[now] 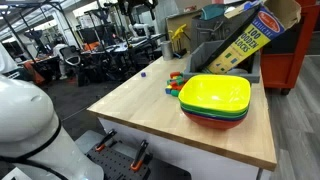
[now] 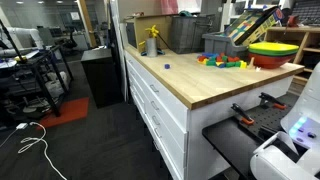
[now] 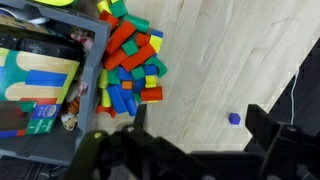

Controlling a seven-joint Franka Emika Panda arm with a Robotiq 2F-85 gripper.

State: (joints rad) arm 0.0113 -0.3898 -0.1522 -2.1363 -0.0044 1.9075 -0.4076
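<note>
In the wrist view my gripper hangs open above the bare wooden tabletop, nothing between its dark fingers. A tiny blue cube lies on the wood just inside the right finger, apart from it. A heap of coloured blocks sits up and to the left, against a grey bin. Both exterior views show the heap and the cube; only the first shows the gripper.
Stacked bowls with a yellow one on top stand by the table's edge. A wood-blocks box leans in the grey bin behind them. A yellow object stands at the far end. Drawers front the counter.
</note>
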